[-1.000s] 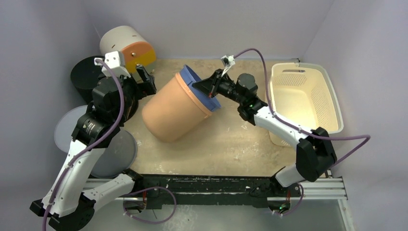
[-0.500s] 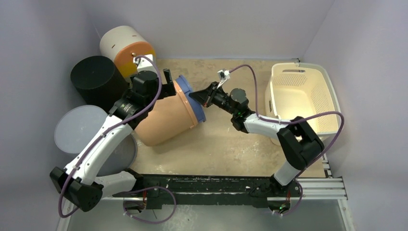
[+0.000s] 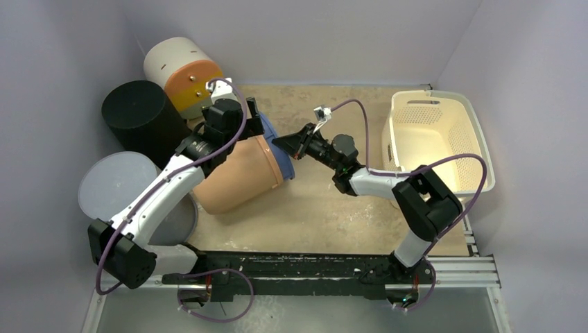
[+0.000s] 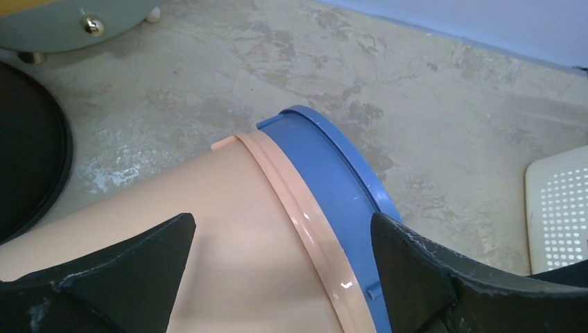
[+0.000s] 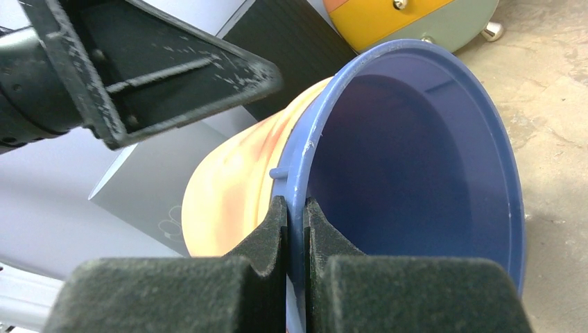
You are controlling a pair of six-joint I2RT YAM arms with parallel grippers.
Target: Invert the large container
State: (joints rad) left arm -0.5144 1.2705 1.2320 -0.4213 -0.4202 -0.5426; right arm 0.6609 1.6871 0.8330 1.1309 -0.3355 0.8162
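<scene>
From above, the large container (image 3: 236, 173) lies tilted on its side on the tabletop (image 3: 333, 208). Left wrist view: the left hand (image 4: 281, 232) hangs spread over its peach wall. Right wrist view: the right hand (image 5: 296, 222) pinches its blue rim (image 5: 423, 59).

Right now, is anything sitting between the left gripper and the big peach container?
Nothing visible does. The left gripper is open right over the large container, its peach wall showing between the fingers with no other object in the gap. The right gripper is shut on the blue rim.
</scene>
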